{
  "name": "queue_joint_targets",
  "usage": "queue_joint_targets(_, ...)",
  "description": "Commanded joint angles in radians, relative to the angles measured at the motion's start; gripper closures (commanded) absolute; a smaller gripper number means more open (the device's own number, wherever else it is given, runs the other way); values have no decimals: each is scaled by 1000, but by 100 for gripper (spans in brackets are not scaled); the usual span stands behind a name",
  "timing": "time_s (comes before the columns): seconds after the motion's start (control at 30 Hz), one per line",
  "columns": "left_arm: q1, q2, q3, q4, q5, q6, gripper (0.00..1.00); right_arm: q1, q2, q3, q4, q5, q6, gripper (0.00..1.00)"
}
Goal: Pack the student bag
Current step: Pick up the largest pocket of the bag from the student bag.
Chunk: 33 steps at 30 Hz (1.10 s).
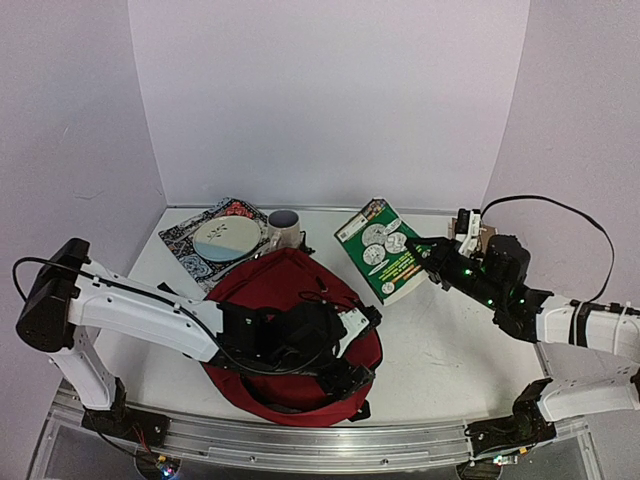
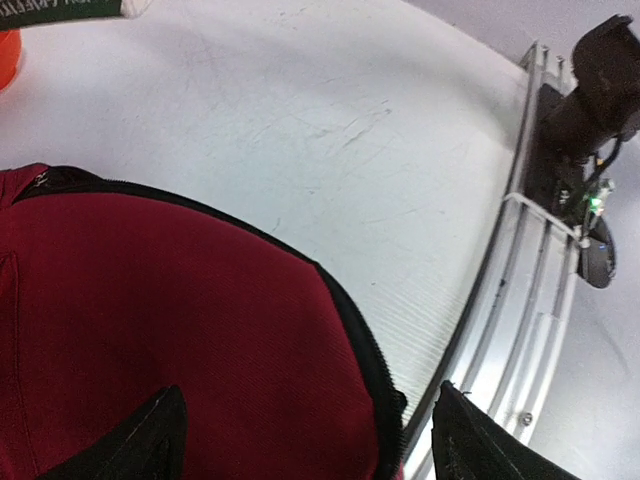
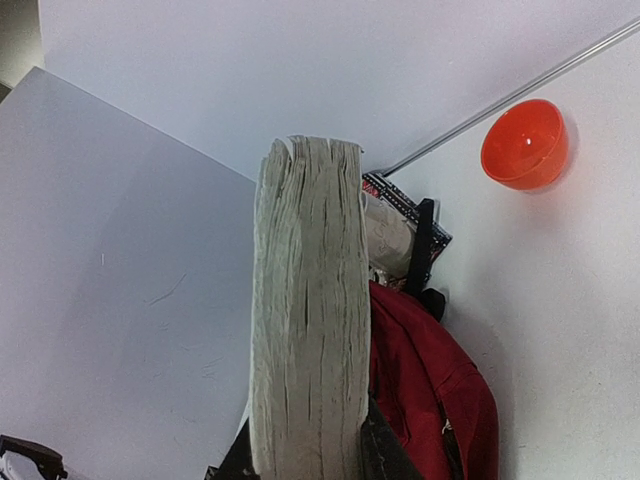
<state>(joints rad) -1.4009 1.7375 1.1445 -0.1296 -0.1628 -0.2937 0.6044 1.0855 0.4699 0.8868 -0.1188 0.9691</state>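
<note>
The student bag (image 1: 290, 300), a dark red backpack with black zips, lies flat in the middle of the table. My left arm reaches over it, and the left gripper (image 1: 347, 378) hovers at the bag's near right edge. In the left wrist view the left gripper (image 2: 310, 455) is open and empty, its fingers (image 2: 140, 440) wide apart over the red fabric (image 2: 150, 320) and zip edge. My right gripper (image 1: 420, 252) is shut on a thick green-covered book (image 1: 385, 245), held tilted above the table to the right of the bag. The right wrist view shows the book's page edges (image 3: 305, 310) between the jaws, with the bag (image 3: 430, 390) beyond.
A patterned book with a white plate (image 1: 228, 238) on it and a cup (image 1: 284, 228) stand behind the bag. An orange bowl (image 3: 525, 145) sits on the table near the back wall. A metal rail (image 2: 540, 300) runs along the table's near edge.
</note>
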Motion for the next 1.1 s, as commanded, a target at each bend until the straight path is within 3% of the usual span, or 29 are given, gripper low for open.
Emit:
queue_joint_targets(0.0, -2, 58, 94, -135, -182, 18, 19, -3, -50, 19, 124, 3, 2, 100)
queue_joint_targets(0.4, 4, 20, 93, -189, -315, 22, 55, -2, -50, 25, 116, 1, -1, 100)
queue_joint_targets(0.73, 6, 79, 124, -187, -133, 13, 57, -2, -45, 27, 117, -10, 2, 100)
queue_joint_targets(1.07, 50, -4, 118, -192, -154, 33, 98, -3, -75, 14, 105, -15, 6, 100)
